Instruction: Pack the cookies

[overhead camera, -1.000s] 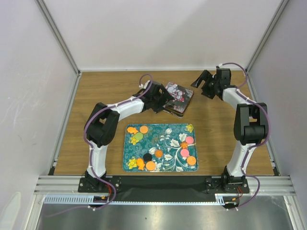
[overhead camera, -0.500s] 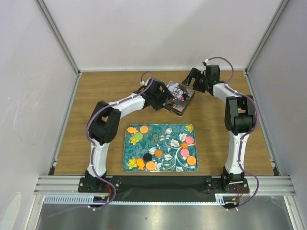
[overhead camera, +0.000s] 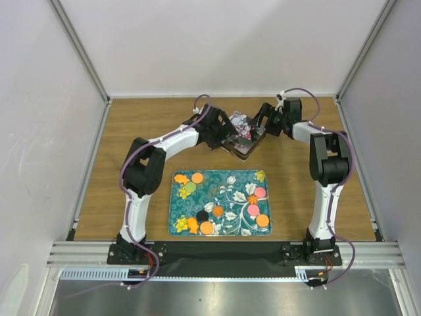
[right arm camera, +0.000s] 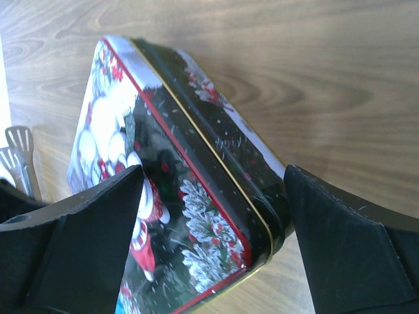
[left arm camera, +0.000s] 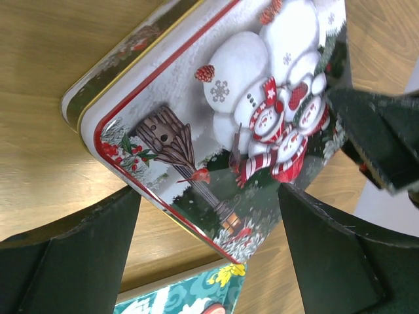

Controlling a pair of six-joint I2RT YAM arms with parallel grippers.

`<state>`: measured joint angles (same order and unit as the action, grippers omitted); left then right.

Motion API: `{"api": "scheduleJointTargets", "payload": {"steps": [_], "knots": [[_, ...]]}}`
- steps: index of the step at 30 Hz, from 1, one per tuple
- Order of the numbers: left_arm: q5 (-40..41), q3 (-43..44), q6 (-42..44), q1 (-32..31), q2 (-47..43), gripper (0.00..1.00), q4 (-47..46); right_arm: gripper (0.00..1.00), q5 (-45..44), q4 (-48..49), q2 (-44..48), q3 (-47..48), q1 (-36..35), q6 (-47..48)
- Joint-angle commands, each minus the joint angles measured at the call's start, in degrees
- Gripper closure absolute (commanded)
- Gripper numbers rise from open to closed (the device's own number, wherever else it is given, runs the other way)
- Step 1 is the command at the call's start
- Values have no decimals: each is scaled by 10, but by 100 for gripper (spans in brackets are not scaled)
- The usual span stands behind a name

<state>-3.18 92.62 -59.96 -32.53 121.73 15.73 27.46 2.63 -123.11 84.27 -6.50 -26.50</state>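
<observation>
The cookies (overhead camera: 197,178) are small orange, green, black and pink discs lying on the teal flowered tray (overhead camera: 230,197). Behind the tray stands a closed Christmas tin (overhead camera: 243,139) with a snowman lid (left arm camera: 216,118). My left gripper (overhead camera: 225,133) is at the tin's left corner. In the left wrist view that gripper (left arm camera: 209,190) is open wide, its fingers astride the corner. My right gripper (overhead camera: 262,122) is at the tin's far right corner. It (right arm camera: 213,173) is open too, with the tin (right arm camera: 196,150) between its fingers.
The tray's corner (left arm camera: 196,291) shows just below the tin in the left wrist view. White walls with metal posts enclose the wooden table (overhead camera: 145,125) on three sides.
My right gripper has swung left from the back right of the table to the tin's corner. The left gripper has nudged slightly along the tin's left side.
</observation>
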Motion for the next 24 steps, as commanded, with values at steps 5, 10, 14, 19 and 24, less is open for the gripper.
{"api": "scheduleJointTargets", "payload": {"steps": [5, 10, 14, 19, 24], "knots": [[-8, 42, 37, 10, 7, 8, 8, 8, 45, 54, 62, -74, -6, -43], [-8, 53, 57, 10, 8, 8, 18, 11, 54, 77, 67, -98, -8, -58], [-16, 66, 71, 11, 16, 9, 29, 16, 58, 89, 70, -112, -11, -69], [-21, 72, 94, 9, 16, 9, 40, 20, 65, 105, 78, -131, -17, -83], [-17, 92, 121, 9, 21, 8, 65, 28, 70, 117, 91, -147, -27, -96]]}}
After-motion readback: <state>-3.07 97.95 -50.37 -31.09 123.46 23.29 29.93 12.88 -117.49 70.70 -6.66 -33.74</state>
